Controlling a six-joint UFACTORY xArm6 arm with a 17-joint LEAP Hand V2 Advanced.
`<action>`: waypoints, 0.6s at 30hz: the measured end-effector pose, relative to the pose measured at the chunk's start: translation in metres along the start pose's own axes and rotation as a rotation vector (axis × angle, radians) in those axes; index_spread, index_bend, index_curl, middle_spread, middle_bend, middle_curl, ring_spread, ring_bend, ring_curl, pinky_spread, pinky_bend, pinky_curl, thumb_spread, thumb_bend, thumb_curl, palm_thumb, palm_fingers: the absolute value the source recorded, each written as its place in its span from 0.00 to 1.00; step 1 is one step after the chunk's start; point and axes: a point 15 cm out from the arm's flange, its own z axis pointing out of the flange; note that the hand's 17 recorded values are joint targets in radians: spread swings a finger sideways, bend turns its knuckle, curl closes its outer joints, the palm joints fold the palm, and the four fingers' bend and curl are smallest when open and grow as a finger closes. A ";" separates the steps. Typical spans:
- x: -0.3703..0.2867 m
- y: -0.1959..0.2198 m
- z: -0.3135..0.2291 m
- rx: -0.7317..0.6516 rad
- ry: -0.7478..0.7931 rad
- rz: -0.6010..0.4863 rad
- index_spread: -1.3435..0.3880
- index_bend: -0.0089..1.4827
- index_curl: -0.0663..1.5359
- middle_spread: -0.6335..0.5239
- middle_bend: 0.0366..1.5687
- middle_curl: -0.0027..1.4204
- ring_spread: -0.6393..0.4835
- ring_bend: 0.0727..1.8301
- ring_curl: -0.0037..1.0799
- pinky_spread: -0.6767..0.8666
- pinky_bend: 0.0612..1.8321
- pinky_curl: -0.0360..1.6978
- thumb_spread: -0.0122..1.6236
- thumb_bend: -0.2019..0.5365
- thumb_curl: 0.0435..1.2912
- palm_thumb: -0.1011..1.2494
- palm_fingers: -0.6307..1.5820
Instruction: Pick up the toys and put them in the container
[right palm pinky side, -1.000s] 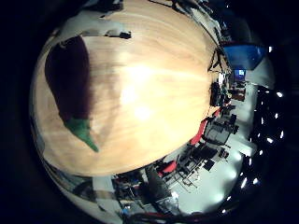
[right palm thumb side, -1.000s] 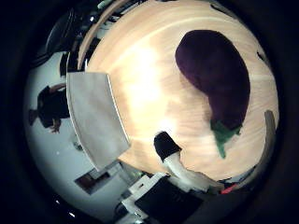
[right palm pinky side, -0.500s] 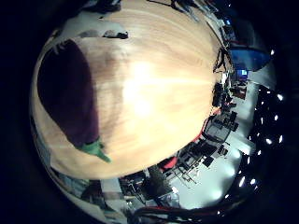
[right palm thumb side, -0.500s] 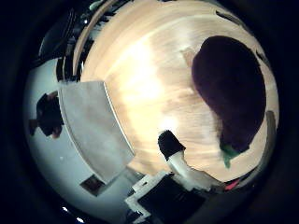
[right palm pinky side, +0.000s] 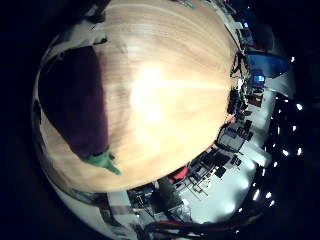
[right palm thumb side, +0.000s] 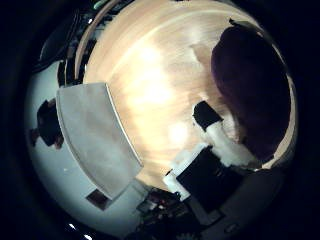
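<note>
A purple toy eggplant (right palm pinky side: 75, 107) is seen lying on the pale wooden desk (right palm pinky side: 165, 95). A grey container (right palm thumb side: 95, 140) is set alongside. Whether the hand's (right palm thumb side: 215, 160) fingers are apart cannot be told.

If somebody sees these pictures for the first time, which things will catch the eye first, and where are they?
First comes the dark purple toy eggplant with its green stem, lying on the pale wooden table and filling much of the view, so it is close under the palm. Next is a black-tipped finger of the hand, reaching in beside the eggplant. A grey flat panel sits at the table's edge.
</note>
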 end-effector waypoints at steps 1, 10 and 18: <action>0.004 0.000 0.003 -0.006 -0.002 0.008 0.54 0.07 0.15 0.42 0.19 0.27 0.33 0.53 0.34 0.28 0.83 0.25 0.61 0.27 0.24 0.57 0.44; 0.019 -0.007 0.023 -0.030 -0.008 0.038 0.54 0.07 0.13 0.34 0.27 0.31 0.25 0.62 0.39 0.15 0.89 0.25 0.62 0.27 0.26 0.68 0.51; 0.029 -0.015 0.021 0.005 0.013 0.043 0.50 0.16 0.16 0.24 0.41 0.38 0.24 0.65 0.42 0.13 0.80 0.23 0.63 0.26 0.27 0.76 0.73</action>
